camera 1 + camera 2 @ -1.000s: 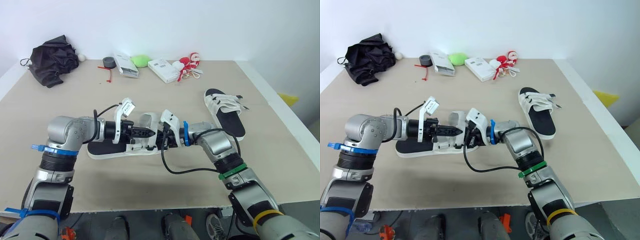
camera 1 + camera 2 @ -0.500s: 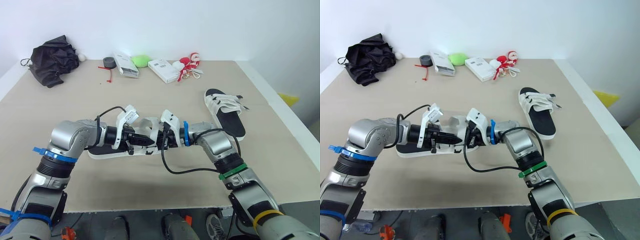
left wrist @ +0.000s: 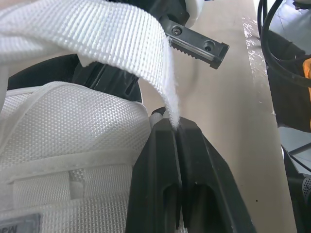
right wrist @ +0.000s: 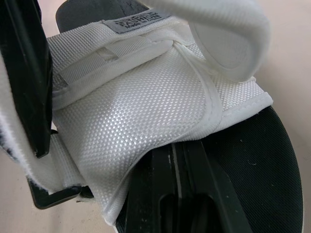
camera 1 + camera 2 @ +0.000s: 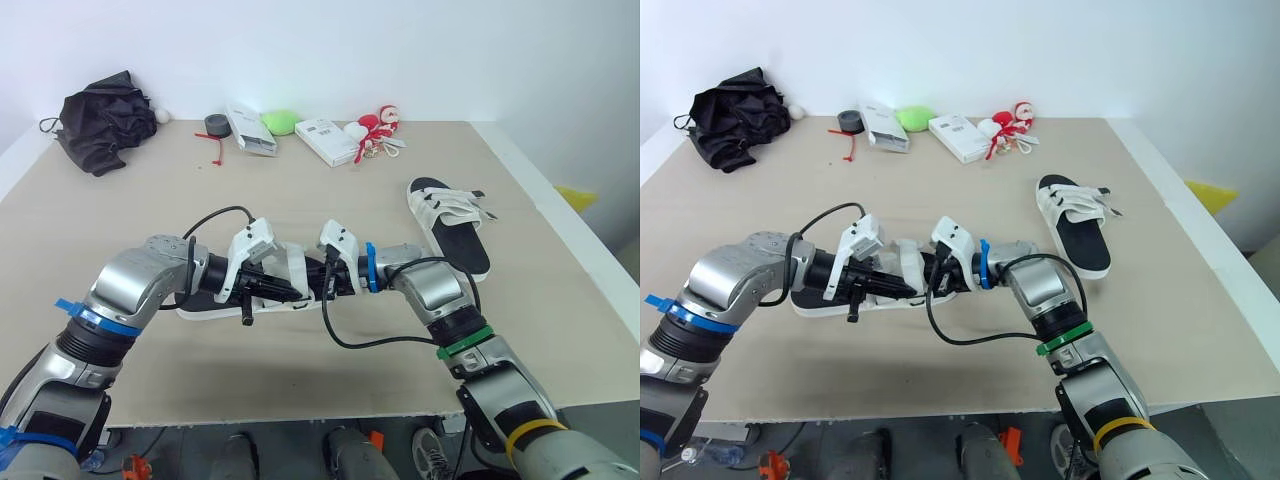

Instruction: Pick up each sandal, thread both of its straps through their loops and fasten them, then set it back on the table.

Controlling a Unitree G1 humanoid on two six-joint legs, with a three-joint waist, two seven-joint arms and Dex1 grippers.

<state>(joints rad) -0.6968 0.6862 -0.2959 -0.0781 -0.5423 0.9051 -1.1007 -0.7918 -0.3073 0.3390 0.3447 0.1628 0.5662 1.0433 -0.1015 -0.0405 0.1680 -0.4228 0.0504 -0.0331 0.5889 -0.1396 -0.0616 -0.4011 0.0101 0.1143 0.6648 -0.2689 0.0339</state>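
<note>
Two claws work the sandal [image 5: 212,304] at the desk's [image 5: 300,380] near middle. The left claw [image 3: 176,128] pinches its strap [image 3: 121,43] end, and the right claw [image 4: 177,145] clamps the upper. This looks like mid-threading; next, that end likely needs feeding through and pressing down.

L gripper [image 5: 284,292], R gripper [image 5: 314,286] at near sandal [image 5: 203,305], 2nd sandal [image 5: 452,228] apart
</note>
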